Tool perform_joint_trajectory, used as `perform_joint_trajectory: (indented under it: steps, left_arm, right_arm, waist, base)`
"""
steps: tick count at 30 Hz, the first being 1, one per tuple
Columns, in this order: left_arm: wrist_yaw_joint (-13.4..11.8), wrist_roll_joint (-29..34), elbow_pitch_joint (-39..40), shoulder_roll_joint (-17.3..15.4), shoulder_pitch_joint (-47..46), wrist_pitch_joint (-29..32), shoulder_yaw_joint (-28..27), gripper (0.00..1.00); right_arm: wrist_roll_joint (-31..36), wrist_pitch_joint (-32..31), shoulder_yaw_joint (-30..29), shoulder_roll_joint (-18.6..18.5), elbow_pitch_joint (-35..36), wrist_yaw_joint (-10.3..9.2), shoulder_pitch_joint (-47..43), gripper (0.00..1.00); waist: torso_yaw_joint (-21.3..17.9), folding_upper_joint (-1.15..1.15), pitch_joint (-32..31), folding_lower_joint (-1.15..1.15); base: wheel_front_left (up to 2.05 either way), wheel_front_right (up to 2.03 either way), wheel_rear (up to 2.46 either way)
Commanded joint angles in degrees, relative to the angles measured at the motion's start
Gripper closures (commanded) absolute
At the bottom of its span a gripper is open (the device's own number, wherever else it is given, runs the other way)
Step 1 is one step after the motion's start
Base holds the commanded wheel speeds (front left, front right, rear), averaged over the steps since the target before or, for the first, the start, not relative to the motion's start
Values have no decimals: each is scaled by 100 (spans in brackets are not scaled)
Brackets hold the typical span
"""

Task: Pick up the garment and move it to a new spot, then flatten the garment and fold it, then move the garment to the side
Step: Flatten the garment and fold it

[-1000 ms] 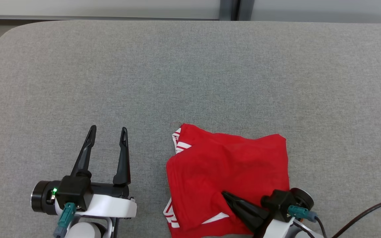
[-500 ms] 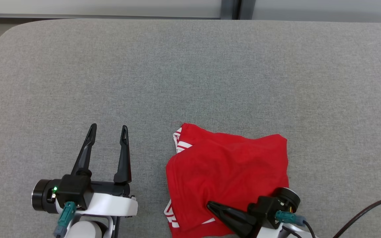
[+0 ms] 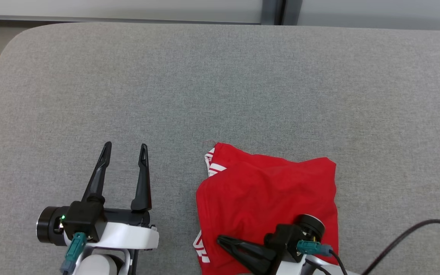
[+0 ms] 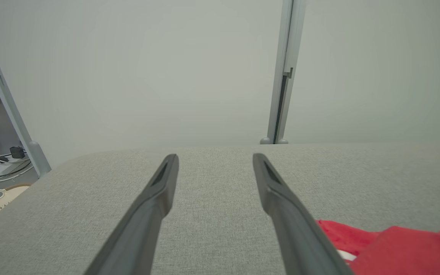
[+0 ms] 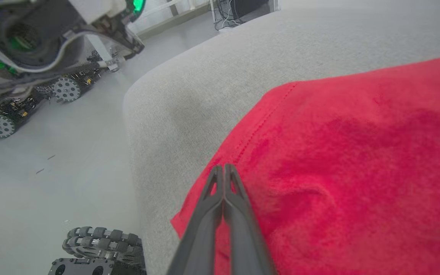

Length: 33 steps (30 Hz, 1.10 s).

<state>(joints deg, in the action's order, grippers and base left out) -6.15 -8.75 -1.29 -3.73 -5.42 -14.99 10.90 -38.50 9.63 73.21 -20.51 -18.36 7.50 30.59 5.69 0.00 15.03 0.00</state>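
- A folded red cloth garment with white stripes is being held up by the soft grey worktop, near its front edge.
- The left pincer is being held wide open over bare worktop, near the garment's left side.
- The right pincer is being pressed fully shut, its tip over the garment's front left part.

One garment (folded), one table, one cable, two tools: left tool, right tool.
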Motion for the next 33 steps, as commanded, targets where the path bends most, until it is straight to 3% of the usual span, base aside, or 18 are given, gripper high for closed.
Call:
perform_joint_trajectory:
  steps: [1,6,8,9,12,13,16,20,25,33]
  left_arm:
    - [0,21,-3,-16,-23,-22,-44,0]
    - [13,66,-11,-42,148,-22,-150,0]
    - [16,77,-12,-52,190,-22,-187,0]
    - [24,81,-9,-59,223,-22,-205,0]
    - [30,83,-1,-95,306,-22,-251,0]
    - [30,84,3,-126,371,-22,-284,0]
    - [19,86,9,-181,442,-22,-333,0]
    - [15,51,4,-246,539,-21,-383,0]
    - [14,-27,-5,-373,682,65,-472,0]
    - [21,-105,37,-541,1085,256,-544,0]
  right_arm:
    - [-36,84,20,27,98,-3,46,100]
    - [-133,412,-319,-82,612,-5,94,97]
    - [-142,485,-735,-129,800,-2,-75,27]
    - [-118,514,-1027,-165,854,-3,-177,0]
    - [12,551,-2022,-227,993,-3,-536,0]
    - [186,557,-2812,-238,1065,-3,-844,0]
    - [446,553,-3977,-138,1156,-3,-1364,0]
    - [818,555,-5242,29,1300,-3,-1989,0]
    - [1135,519,-6043,193,1382,-3,-2498,0]
    - [1337,207,-6338,310,1523,-3,-3000,0]
  waist:
    - [-13,0,-33,0]
    - [-162,0,-205,0]
    - [-244,0,-296,0]
    - [-288,0,-340,0]
    - [-409,0,-465,0]
    - [-491,0,-529,0]
    - [-605,0,-611,0]
    - [-720,0,-699,0]
    - [-864,0,-871,0]
    - [-1034,0,-1398,0]
  base:
    - [0,0,0]
    - [0,0,0]
    - [0,0,0]
    - [0,0,0]
    - [0,0,0]
    - [0,0,0]
    - [0,0,0]
    - [0,0,0]
    - [0,0,0]
    - [0,0,0]
